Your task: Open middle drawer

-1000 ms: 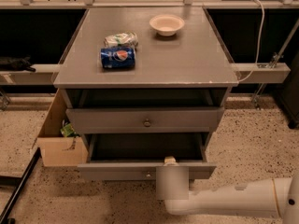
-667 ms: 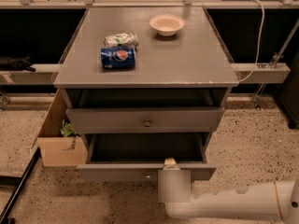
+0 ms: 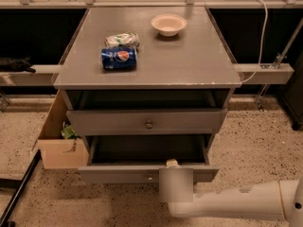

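The claw (image 3: 173, 163) sits at the top edge of the pulled-out middle drawer (image 3: 118, 175), its grip impossible to tell.

Your middle drawer (image 3: 118, 174): grey flat wooden front w/ one small round metal knob (image 3: 150, 177) at ctr. It sits directly below the taller, wider top front (image 3: 104, 122). It stands well open, drawn out toward the camera, level and square to the cabinet. Its dark interior shows behind the front, approx. full width, w/ both side walls visible. You've got the gripper (image 3: 173, 164) at the front's top edge, just right of the knob, and its body covers part of the front there.
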Controlling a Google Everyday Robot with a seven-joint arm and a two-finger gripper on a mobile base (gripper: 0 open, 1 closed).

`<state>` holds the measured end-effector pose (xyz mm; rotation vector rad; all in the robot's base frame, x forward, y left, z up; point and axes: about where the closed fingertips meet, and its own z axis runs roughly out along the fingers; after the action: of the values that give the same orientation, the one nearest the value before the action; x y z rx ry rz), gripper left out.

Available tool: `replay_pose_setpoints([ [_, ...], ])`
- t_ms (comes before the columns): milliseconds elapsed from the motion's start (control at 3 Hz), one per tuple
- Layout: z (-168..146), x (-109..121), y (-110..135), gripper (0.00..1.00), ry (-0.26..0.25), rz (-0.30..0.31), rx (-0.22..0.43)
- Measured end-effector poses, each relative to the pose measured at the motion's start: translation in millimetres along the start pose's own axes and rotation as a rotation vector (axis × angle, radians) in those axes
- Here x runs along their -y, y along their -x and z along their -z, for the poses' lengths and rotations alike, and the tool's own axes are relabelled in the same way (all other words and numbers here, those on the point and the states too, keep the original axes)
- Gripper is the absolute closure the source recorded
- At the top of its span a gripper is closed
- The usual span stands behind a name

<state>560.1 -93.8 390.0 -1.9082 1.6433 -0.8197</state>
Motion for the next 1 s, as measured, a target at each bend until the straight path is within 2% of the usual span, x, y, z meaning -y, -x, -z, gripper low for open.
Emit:
replay_pose_setpoints([
  [667, 0.1, -2.4, -6.3, 1.00, 0.012, 0.020, 0.009],
  [1000, 0.0, -2.4, -6.3, 0.82, 0.012, 0.020, 0.009],
])
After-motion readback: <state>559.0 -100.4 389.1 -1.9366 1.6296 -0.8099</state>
